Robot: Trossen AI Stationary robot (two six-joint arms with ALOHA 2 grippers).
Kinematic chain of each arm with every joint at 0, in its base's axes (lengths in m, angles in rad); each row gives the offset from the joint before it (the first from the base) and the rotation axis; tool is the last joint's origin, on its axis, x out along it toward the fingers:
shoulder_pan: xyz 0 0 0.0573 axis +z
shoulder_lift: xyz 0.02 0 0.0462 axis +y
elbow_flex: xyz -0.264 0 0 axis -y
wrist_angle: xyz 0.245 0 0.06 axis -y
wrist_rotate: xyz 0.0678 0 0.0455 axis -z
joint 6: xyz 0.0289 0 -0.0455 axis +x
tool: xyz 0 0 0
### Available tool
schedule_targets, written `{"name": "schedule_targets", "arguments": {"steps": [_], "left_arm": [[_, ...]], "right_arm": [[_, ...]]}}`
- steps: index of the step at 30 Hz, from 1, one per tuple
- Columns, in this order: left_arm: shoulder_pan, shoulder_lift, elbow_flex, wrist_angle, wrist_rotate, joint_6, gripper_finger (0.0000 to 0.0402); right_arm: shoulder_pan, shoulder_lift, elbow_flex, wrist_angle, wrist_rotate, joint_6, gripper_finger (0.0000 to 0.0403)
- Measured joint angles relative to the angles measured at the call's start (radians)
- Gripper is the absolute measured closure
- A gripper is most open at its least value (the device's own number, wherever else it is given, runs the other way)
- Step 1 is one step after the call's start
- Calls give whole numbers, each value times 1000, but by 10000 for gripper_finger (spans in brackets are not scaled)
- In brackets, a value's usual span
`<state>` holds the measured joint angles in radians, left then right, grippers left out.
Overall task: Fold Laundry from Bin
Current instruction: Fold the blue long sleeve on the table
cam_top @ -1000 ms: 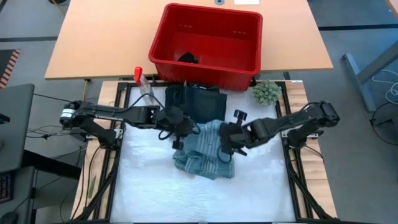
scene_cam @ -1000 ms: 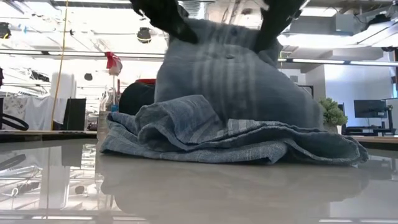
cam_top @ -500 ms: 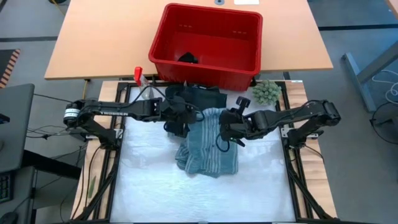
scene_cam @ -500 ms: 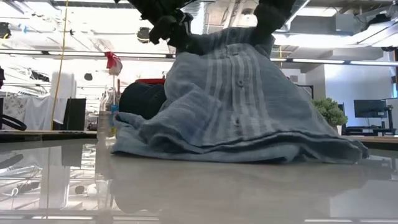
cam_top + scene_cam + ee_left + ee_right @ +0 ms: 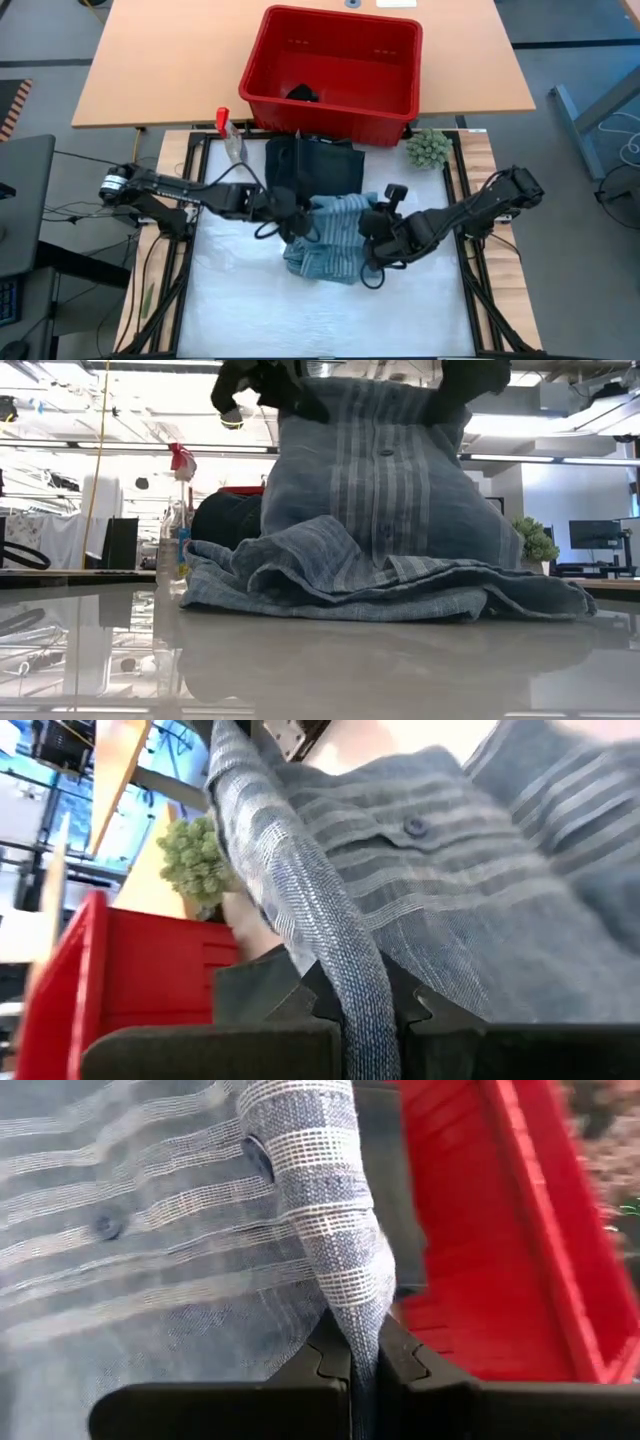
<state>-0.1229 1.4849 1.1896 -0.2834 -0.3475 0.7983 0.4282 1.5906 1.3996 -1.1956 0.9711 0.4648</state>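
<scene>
A grey-blue striped button shirt (image 5: 330, 245) from the laundry is held up over the table's middle by both grippers. Its upper part (image 5: 375, 480) hangs spread between them, and its lower part (image 5: 380, 585) lies bunched on the table. My left gripper (image 5: 295, 225) is shut on the top edge at the left. My right gripper (image 5: 377, 238) is shut on it at the right. A dark garment (image 5: 315, 165) lies flat on the table against the red bin (image 5: 335, 70), which holds a dark piece (image 5: 302, 94). My left gripper pinches a folded edge of the shirt (image 5: 362, 1005) between its two fingers, slanting down from the table's left. The cloth runs up and away from the fingers and hangs below them, its lower part on the table. My right gripper pinches a hemmed edge of the shirt (image 5: 362, 1328) between its two fingers, slanting down from the table's right. The striped front with its buttons hangs beside the fingers, fairly flat between the two holds, with its lower part on the table.
A clear spray bottle with a red top (image 5: 228, 132) stands at the far left of the mat. A fuzzy green ball (image 5: 428, 148) sits at the far right beside the bin. White mat (image 5: 320, 315) lies open toward the near edge.
Both grippers swung toward the far edge with the shirt's top, then back toward the near edge, ending slightly nearer than a second ago. The shirt's upper part laid back toward the bin and now hangs upright again. Its lower part stayed bunched on the table.
</scene>
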Motion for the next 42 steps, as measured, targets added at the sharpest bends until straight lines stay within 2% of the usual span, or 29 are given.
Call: {"name": "schedule_targets", "arguments": {"steps": [4,7,11,15,21,25,28,33,37,42], "left_arm": [[-76,0,1,-26,9,-124,401],[-137,0,22,-39,36,-242,401],[-201,0,117,-93,61,-379,401],[-213,0,228,-205,94,-449,401],[-192,0,408,-253,412,-636,401],[-212,0,497,-229,539,-811,401],[-256,0,537,-197,550,-907,401],[-330,0,562,-83,543,-1056,401],[-339,1,562,-49,496,-1175,401],[-259,0,556,-105,494,-1243,401]], "right_arm": [[66,-3,36,37,-141,7,371],[91,-6,92,103,-330,10,371],[78,-6,171,214,-630,79,371],[58,-6,244,262,-807,138,371],[38,-6,348,268,-925,197,371],[49,-8,389,355,-984,227,371],[77,-7,411,471,-1043,237,371],[122,-7,426,638,-1076,294,371],[133,-6,426,636,-1079,332,371],[77,-7,426,547,-1129,271,371]]}}
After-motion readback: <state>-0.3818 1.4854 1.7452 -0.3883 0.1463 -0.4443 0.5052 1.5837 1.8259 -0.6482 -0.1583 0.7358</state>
